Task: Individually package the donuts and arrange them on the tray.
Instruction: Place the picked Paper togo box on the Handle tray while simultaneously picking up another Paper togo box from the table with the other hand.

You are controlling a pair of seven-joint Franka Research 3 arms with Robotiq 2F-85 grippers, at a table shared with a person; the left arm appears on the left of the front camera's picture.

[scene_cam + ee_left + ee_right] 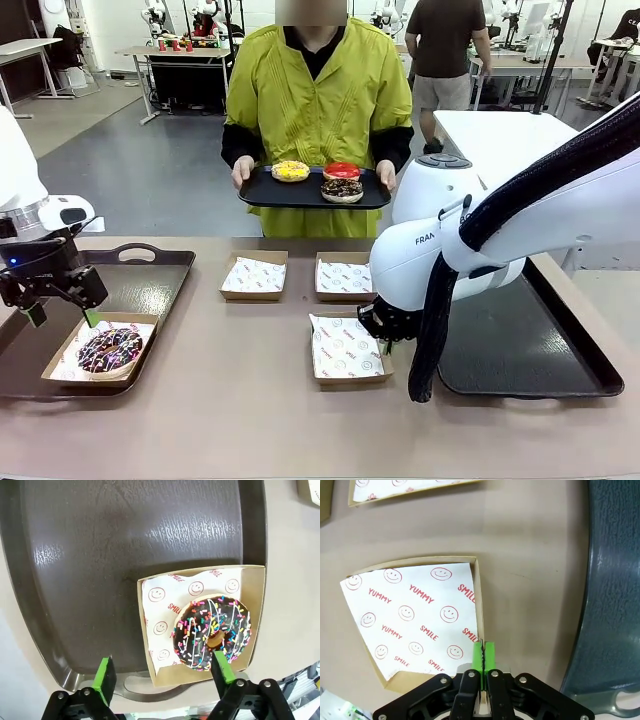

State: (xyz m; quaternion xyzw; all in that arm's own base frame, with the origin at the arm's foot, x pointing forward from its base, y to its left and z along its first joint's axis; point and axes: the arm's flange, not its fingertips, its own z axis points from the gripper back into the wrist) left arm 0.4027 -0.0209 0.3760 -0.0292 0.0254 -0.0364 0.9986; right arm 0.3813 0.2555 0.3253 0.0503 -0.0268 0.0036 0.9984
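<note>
We find bare table [220, 420] along the near edge — free passage. The right arm [540, 220] hangs over the near box [345, 350] and right tray [540, 360], blocking that side — the left tray [140, 285] lies open at its far half.

Donut [110, 350] in box [176, 678], L tray [150, 285] (boxes [253, 277] ctr)

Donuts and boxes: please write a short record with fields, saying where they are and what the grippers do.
sprinkled donut: in a lined box on the left tray
left gripper: open, above that box
right gripper: shut on the side wall of the near empty box
person's tray: yellow donut, red donut, dark chocolate donut
far-left box, far-right box: empty
</note>
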